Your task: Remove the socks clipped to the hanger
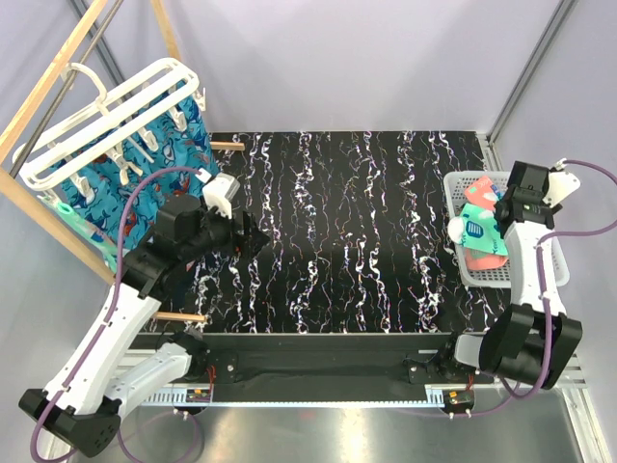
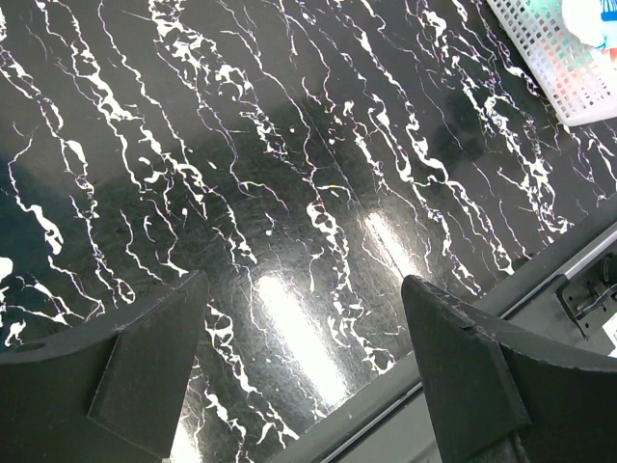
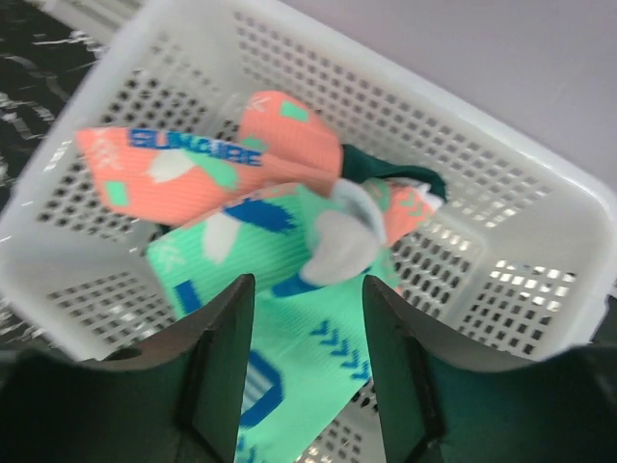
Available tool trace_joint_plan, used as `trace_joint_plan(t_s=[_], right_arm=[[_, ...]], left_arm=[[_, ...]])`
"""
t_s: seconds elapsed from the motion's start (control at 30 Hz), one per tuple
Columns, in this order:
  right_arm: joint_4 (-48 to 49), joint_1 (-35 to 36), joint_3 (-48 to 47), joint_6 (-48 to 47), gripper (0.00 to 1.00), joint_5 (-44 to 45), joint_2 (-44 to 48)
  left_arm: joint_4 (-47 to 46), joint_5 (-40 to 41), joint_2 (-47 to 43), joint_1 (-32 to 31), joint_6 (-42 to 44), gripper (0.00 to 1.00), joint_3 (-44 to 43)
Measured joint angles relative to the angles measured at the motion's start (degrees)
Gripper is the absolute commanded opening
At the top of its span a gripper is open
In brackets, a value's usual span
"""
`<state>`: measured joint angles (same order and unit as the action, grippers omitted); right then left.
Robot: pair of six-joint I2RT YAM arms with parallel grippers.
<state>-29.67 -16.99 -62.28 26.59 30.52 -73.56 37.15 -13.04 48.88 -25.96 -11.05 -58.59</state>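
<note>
Three socks show in the white mesh basket (image 3: 482, 193) at the right side of the table (image 1: 366, 222). A coral-pink sock (image 3: 193, 164) with white and teal marks lies at the back. A mint-green sock (image 3: 280, 251) with blue marks lies on top of it, nearer the wrist camera. A bit of a dark teal sock (image 3: 376, 164) peeks out behind them.

The right fingers (image 3: 217, 376) hang just above the basket. They stand partly apart, and the mint-green sock lies under the gap between them. They do not pinch it. The white toe of that sock sits right by the tips.

The hanger (image 1: 106, 121) is well apart from the basket, at the back left corner. It is white, with long bars and little clips. It hangs tilted by a wooden frame (image 1: 48, 82). Blue patterned socks (image 1: 159, 188) hang down from its clips.

The left fingers (image 2: 135, 376) are spread wide and hold nothing. Between them only the shiny black table with white streaks shows. The left arm sits just beside the hanger, and its fingers point away from it, out over the table. A corner of the basket shows at the top right of the left wrist view.
</note>
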Motion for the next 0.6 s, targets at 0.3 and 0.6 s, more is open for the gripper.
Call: trace_joint_plan(t_s=[0.3, 0.6], right_arm=[[-5.8, 0.0, -1.6, 6.3, 0.58, -13.8, 0.5], [-2.6, 0.0, 7.8, 15.5, 0.56, -18.9, 1.2]], left_arm=[[0.0, 1.0, 0.0, 1.1, -0.8, 0.88, 0.0], [0.1, 1.9, 1.2, 1.7, -0.8, 0.88, 0.0]])
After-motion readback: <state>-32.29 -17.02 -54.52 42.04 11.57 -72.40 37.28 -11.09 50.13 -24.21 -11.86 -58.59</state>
